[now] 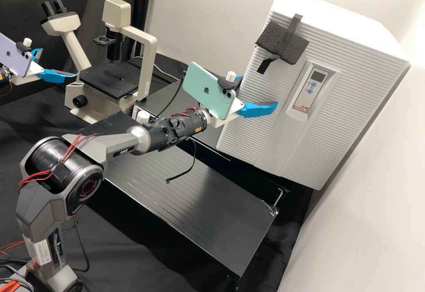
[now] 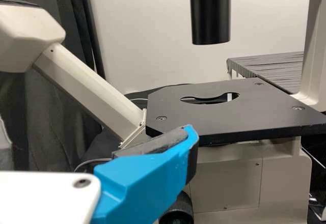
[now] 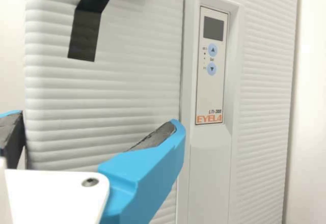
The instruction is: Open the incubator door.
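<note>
The white ribbed incubator (image 1: 265, 62) stands at the right of the bench, its door shut as far as I can see. Its grey control strip (image 3: 210, 173) runs down the front. My right gripper (image 1: 260, 89) stands open by the door's left side, left of the strip; in the right wrist view the open gripper (image 3: 98, 119) has one finger beside the door's edge and the other before its ribbed face. I cannot tell whether either touches. At the high view's left edge, my left gripper (image 1: 59, 63) is open; in the left wrist view the gripper (image 2: 94, 132) holds nothing.
A cream microscope (image 1: 95, 101) with a black stage (image 2: 260, 117) stands near the left gripper. A dark foam block (image 1: 282, 42) is taped to the incubator's upper front, with black tape (image 3: 85, 33) hanging down. A black ribbed shelf (image 1: 190, 190) lies below the right arm.
</note>
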`<action>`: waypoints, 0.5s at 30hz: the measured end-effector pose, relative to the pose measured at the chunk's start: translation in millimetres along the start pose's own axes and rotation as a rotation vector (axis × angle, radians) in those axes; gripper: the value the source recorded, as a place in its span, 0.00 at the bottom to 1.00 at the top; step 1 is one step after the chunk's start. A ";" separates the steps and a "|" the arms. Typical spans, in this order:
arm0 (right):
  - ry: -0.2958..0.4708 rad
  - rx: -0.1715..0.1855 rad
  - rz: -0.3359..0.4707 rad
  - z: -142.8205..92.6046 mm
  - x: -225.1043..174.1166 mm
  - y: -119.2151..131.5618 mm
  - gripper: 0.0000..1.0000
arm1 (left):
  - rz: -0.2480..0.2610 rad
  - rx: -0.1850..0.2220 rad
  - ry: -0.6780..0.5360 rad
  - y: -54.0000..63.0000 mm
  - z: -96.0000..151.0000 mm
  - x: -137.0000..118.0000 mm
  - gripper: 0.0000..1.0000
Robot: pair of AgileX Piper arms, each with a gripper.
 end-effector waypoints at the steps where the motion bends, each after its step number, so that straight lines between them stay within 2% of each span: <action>1: 0.001 -0.002 -0.003 -0.1 0.0 -0.2 0.00 | 0.000 0.000 0.000 0.0 0.0 0.0 1.00; 15: 0.041 -0.049 -0.029 5.9 -1.5 4.5 0.00 | 0.000 0.000 0.000 0.0 0.0 0.0 1.00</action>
